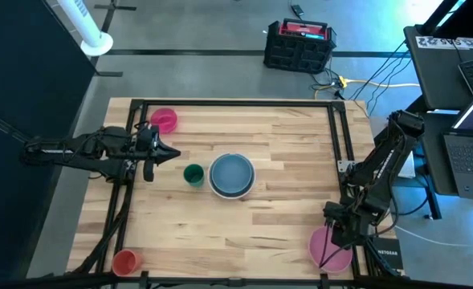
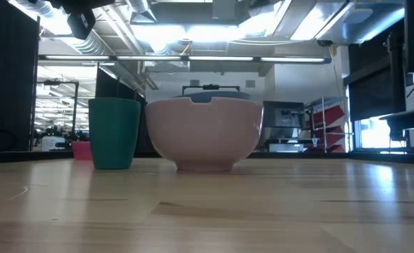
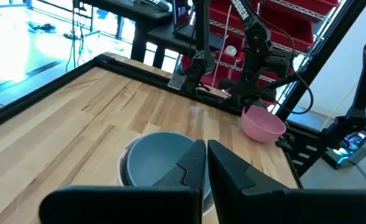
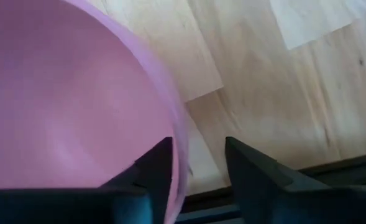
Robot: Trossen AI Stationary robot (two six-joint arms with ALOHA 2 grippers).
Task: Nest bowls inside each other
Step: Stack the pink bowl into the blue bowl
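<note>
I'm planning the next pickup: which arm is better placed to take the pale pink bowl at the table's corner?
The right. Its end effector already straddles the pale pink bowl's rim, one finger inside, one outside. The left end effector is shut, across the table near the green cup and the stacked bowls.

The bench [image 1: 284, 185] is made of pale wood planks, smooth with a low sheen, and edged by a dark metal frame [image 1: 338, 136]. The pink bowl [image 4: 64, 106] looks like smooth plastic with a soft gloss. The grey-blue bowl [image 3: 158, 158] appears matt. The green cup [image 2: 114, 132] looks like matt plastic.
</note>
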